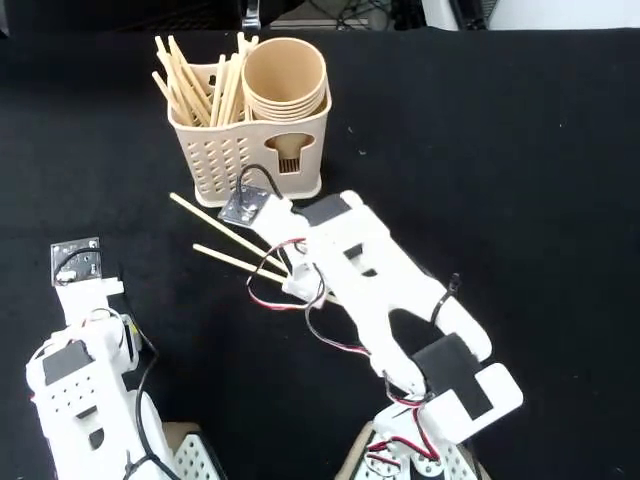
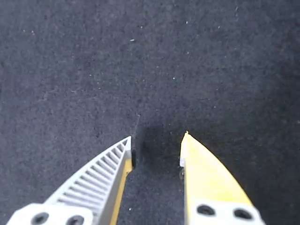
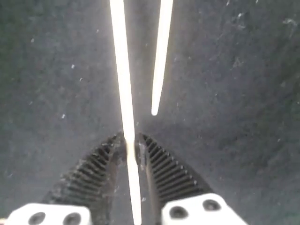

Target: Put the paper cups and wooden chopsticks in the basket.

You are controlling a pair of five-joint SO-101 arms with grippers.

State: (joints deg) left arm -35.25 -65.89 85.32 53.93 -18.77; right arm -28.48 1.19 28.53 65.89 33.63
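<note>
A beige basket (image 1: 240, 155) stands at the back of the black cloth, holding a stack of paper cups (image 1: 285, 78) and several wooden chopsticks (image 1: 195, 78). Two more chopsticks (image 1: 225, 228) (image 1: 235, 260) lie in front of it, their near ends hidden under my right arm (image 1: 350, 260). My right gripper (image 3: 132, 140) is shut on one chopstick (image 3: 122, 70), which runs on past the fingertips. The other loose chopstick (image 3: 161, 56) lies just beside it, ungripped. My left gripper (image 2: 158, 137) hangs open over bare cloth at the near left.
The left arm (image 1: 80, 370) stands at the near left corner, well apart from the basket. Black cloth (image 1: 520, 180) lies bare to the right of the basket and between the two arms.
</note>
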